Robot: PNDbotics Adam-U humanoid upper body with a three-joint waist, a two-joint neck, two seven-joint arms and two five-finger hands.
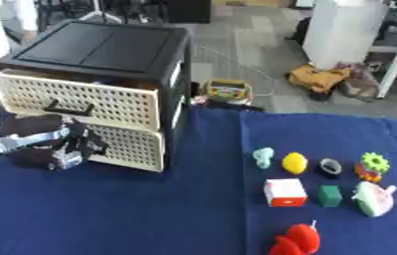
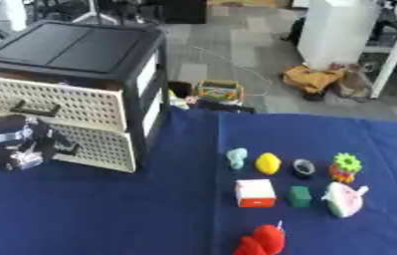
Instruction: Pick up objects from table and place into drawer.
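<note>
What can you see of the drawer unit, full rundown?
The black plastic drawer unit stands on the blue tablecloth at the table's far left. It has a flat black top and two cream perforated drawer fronts with dark handles. The upper drawer is pulled slightly out. The robot's left hand is at the lower drawer front.

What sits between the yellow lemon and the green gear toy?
A small dark ring lies between the lemon and gear toy, in the left eye view.

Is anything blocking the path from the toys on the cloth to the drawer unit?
No object lies on the blue cloth between the toys, such as the yellow lemon, and the drawer unit. The left hand sits in front of the lower drawer.
</note>
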